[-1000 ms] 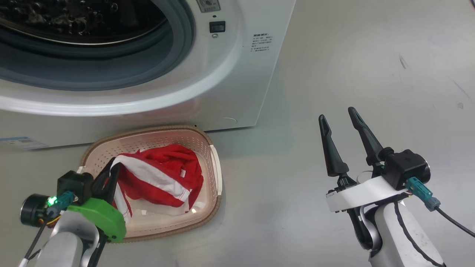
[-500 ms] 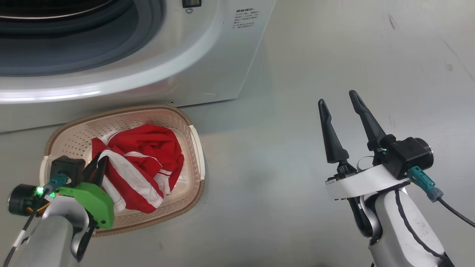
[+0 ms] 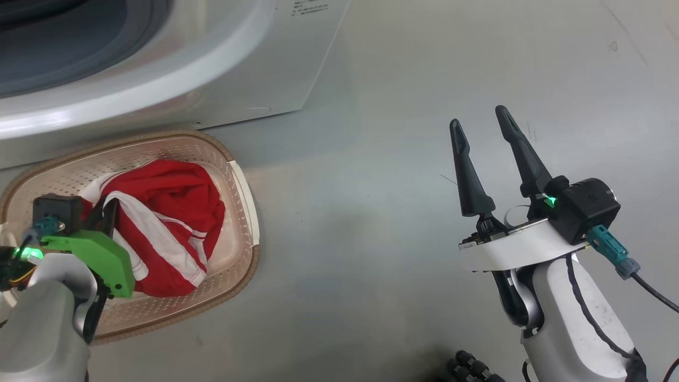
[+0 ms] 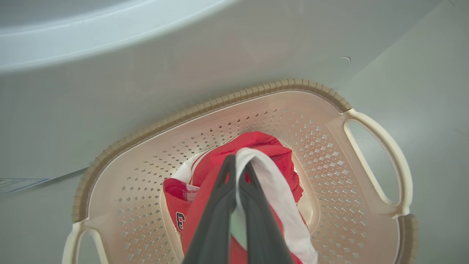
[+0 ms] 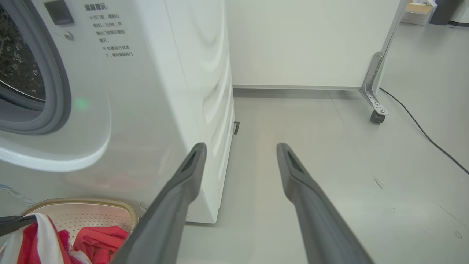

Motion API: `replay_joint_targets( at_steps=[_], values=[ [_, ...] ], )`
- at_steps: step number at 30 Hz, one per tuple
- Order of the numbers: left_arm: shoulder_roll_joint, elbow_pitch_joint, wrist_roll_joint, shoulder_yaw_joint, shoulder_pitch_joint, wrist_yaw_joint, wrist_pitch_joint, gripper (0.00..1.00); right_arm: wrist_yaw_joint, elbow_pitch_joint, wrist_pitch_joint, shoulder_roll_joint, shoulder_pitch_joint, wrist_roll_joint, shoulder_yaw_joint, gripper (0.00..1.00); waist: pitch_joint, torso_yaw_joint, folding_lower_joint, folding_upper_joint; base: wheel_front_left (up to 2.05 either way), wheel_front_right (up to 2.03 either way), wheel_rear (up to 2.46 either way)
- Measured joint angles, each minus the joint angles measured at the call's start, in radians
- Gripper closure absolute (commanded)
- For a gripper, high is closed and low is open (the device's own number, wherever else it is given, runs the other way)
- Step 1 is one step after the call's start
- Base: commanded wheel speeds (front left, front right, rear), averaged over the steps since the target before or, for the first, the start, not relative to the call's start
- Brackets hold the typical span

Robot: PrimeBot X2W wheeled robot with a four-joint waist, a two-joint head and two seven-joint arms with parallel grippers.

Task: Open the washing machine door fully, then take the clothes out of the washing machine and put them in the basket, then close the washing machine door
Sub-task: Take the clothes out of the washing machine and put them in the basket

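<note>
- At 8 o'clock in the head view, left claw [image 4: 239,163] clamped on a white band of the clothes [image 3: 170,212], both fingers pressed together with the cloth pinched between
- Right under that claw, basket [image 3: 236,249] on the floor [image 3: 371,212], holding the whole red-and-white bundle; gripped band lifted at the heap's 9 o'clock side, the rest lying slack on the perforated bottom
- At 3 o'clock in the head view, right claw [image 3: 478,118] spread apart, nothing between the fingers, tips pointing to 12 o'clock above bare floor
- Well apart from the basket, out at its 3 o'clock side
- At 11 o'clock in the head view, washer [image 3: 238,69], white front just beyond the basket's far rim; touching or not, cannot tell
- At 9 o'clock in the right wrist view, washer mouth uncovered, with grey ring [image 5: 55,91] and steel drum [image 5: 14,55] showing
- At 7 o'clock in the same view, a corner of the basket with red cloth inside
- At 2 o'clock there, a castor [image 5: 377,117] under a metal bracket, and a black cable [image 5: 421,128] trailing across the floor toward 4 o'clock
</note>
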Motion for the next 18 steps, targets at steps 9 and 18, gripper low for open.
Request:
replay_joint_targets(
  at_steps=[9, 18],
  values=[
    [0.003, 0.058, -0.006, 0.011, -0.097, 0.000, 0.015, 1.00, -0.019, -0.020, 0.000, 0.001, -0.002, 0.027, 0.007, 0.00, 0.072, -0.052, 0.0000, 0.0000, 0.00, 0.00, 0.00],
    [-0.021, 0.138, -0.001, -0.035, -0.130, 0.000, 0.023, 0.92, -0.036, -0.029, 0.000, 0.002, -0.028, 0.035, 0.009, 0.00, 0.128, -0.087, 0.0000, 0.0000, 0.00, 0.00, 0.00]
  ],
)
